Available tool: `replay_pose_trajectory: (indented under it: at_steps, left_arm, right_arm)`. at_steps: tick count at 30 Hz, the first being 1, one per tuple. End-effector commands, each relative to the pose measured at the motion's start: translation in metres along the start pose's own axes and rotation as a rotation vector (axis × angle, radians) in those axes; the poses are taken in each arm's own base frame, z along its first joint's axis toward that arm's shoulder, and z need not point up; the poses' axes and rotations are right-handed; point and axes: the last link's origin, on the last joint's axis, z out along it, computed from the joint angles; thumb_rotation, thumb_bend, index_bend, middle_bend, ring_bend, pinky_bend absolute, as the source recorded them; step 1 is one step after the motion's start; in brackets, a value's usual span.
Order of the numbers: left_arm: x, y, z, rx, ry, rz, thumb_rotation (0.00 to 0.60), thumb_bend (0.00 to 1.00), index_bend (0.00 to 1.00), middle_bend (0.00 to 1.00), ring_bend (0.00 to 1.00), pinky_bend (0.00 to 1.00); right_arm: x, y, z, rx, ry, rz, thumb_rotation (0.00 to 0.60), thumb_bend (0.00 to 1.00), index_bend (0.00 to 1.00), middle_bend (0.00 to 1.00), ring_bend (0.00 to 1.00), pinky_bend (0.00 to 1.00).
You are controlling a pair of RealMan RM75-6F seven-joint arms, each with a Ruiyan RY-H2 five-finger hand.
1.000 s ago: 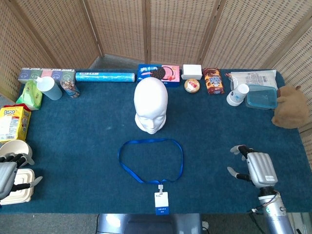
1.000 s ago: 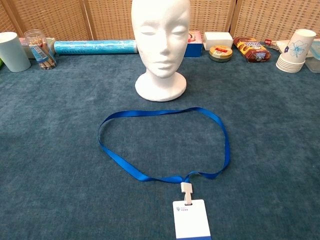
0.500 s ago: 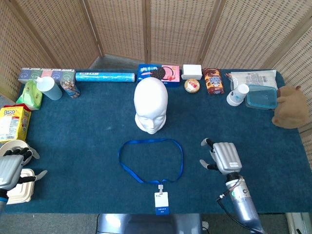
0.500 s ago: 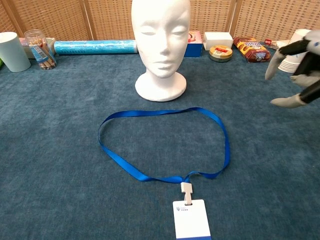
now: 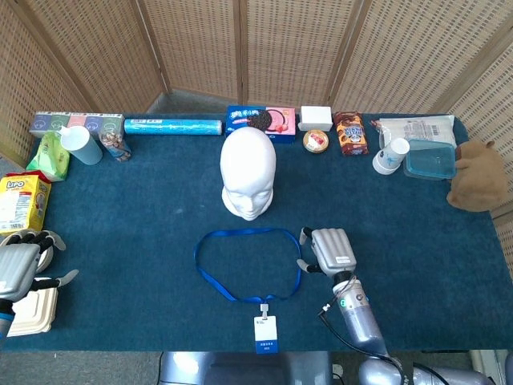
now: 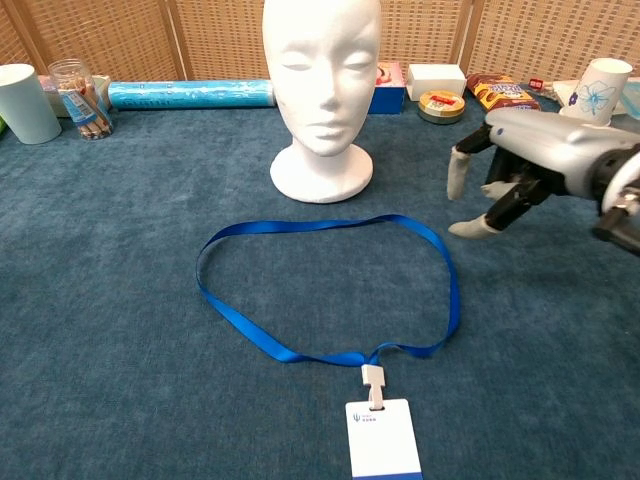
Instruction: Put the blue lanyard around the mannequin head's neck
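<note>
Right hand [image 5: 329,251] moved in beside lanyard [image 5: 247,265], fingers spread, empty, left hand [image 5: 22,269] open at surface [image 5: 144,208] edge, lanyard flat before head [image 5: 248,172].

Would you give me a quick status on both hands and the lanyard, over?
Right hand open, just right of blue lanyard, not touching. Left hand open at table edge. Lanyard flat before mannequin head. Nothing between.

the light was bright, even and diffuse in both views, with only soft, faint shadows on the blue table cloth [image 5: 144,233]; the white mannequin head [image 6: 321,60] was near overexposed, its features pale; both pictures were sharp, with no clear motion blur
</note>
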Motion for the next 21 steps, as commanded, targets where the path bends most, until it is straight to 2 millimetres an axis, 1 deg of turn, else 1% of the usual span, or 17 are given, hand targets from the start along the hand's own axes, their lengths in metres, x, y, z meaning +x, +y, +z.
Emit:
replay_pose_trajectory:
  at_steps: [1,10,14,21]
  left_arm:
    - [0.001,0.001,0.001,-0.003,0.001,0.002,0.402,0.17,0.42,0.34,0.29,0.19]
    - [0.003,0.002,0.001,-0.011,-0.005,0.003,0.409,0.17,0.42,0.34,0.29,0.19]
    - [0.003,0.0,0.0,-0.007,-0.007,0.004,0.401,0.17,0.42,0.34,0.29,0.19]
    - [0.002,-0.001,-0.002,-0.003,-0.013,0.004,0.409,0.17,0.42,0.34,0.29,0.19]
  right_arm:
    - [-0.005,-0.006,0.008,-0.012,0.0,-0.013,0.545,0.27,0.47,0.99,1.0,1.0]
    - [-0.019,-0.016,0.027,-0.052,-0.02,-0.03,0.546,0.27,0.47,0.99,1.0,1.0]
    - [-0.026,-0.013,0.033,-0.08,-0.033,-0.047,0.543,0.27,0.47,0.99,1.0,1.0]
    - [-0.036,-0.007,0.041,-0.121,-0.053,-0.066,0.546,0.27,0.47,0.99,1.0,1.0]
